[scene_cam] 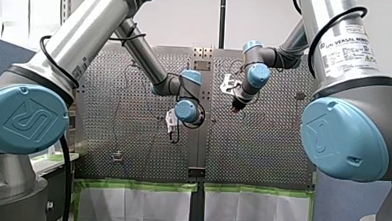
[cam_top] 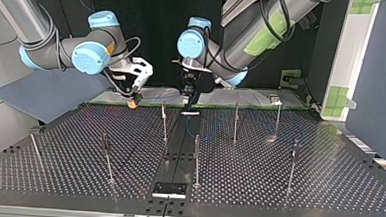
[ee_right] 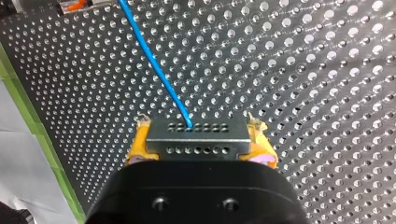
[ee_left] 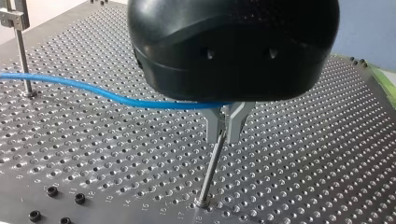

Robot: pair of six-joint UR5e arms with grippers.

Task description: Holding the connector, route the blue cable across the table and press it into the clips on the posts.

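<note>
The connector, a grey metal block with two rows of small holes, lies crosswise between the yellow pads of our right gripper, which is clamped on it from both ends. The blue cable leaves the block's farther row of holes and runs straight away from that gripper over the perforated table, toward a small grey-and-orange piece ahead. In the left wrist view we see the cable pass close by a clip post; whether it touches the post we cannot tell. From there it sags a little above the plate and goes under the black body of our left gripper to the roots of its metal fingers. Those fingers are drawn together on the cable, and the top of a slanting post meets their tips. In the top view our right gripper hangs near the table's far edge, left of the middle, and our left gripper stands low at the middle seam just beside it. The other posts stand upright and well apart across the plate. Green tape lines the table's edge beside our right gripper.
</note>
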